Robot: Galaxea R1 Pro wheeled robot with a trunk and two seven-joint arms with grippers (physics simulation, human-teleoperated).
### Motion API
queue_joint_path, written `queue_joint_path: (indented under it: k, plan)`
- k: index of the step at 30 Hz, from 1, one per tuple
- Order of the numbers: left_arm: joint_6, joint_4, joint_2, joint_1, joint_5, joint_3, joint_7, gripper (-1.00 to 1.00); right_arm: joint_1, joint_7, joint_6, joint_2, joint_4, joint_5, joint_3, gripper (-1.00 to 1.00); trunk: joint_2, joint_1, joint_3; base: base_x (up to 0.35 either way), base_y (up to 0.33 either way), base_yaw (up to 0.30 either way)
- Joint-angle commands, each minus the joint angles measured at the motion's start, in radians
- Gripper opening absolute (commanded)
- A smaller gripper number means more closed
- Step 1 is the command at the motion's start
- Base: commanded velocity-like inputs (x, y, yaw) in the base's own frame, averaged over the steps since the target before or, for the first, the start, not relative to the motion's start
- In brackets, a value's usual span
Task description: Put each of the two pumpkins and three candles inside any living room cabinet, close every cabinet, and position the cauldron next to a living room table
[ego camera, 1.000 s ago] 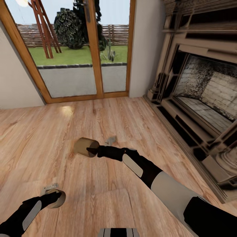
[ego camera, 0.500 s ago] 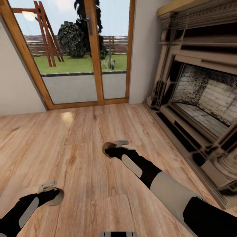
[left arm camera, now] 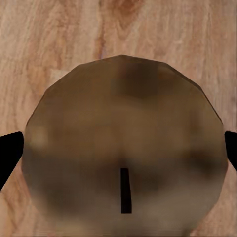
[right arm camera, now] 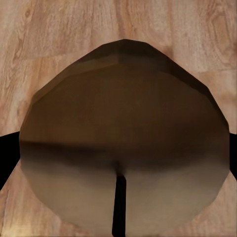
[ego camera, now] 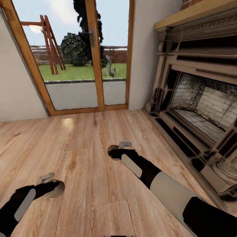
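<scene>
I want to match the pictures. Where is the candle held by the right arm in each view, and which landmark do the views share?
Head view: the candle sits near the middle, at the tip of the right end effector, above the floor.
Right wrist view: the same candle is seen close, flat end and wick toward the camera.
Left wrist view: that candle is the other one, in the left end effector.
Shared landmark: the wood plank floor.

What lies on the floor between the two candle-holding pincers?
Nothing: in the head view, only bare light wood plank floor separates the left pincer and the right pincer, each gripping a stubby beige-grey candle.
</scene>
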State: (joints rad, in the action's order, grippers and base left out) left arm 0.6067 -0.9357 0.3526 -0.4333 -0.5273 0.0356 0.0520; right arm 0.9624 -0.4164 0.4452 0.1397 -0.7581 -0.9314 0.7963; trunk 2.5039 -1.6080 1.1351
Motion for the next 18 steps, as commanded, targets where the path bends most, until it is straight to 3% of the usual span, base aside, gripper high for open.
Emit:
queue_joint_path:
  k: [1,18]
  plan:
    - [0.044,-0.055,0.000,0.003,-0.005,0.024,0.006,-1.00,0.001,-0.006,0.001,0.000,-0.001,-0.008,0.004,-1.00,0.000,0.000,-0.003,0.000,0.000,-0.033]
    - [0.132,-0.123,0.000,0.013,-0.005,0.066,0.006,-1.00,0.001,-0.009,0.007,0.001,0.001,-0.007,0.008,-1.00,-0.005,0.009,-0.069,0.000,0.000,-0.004]
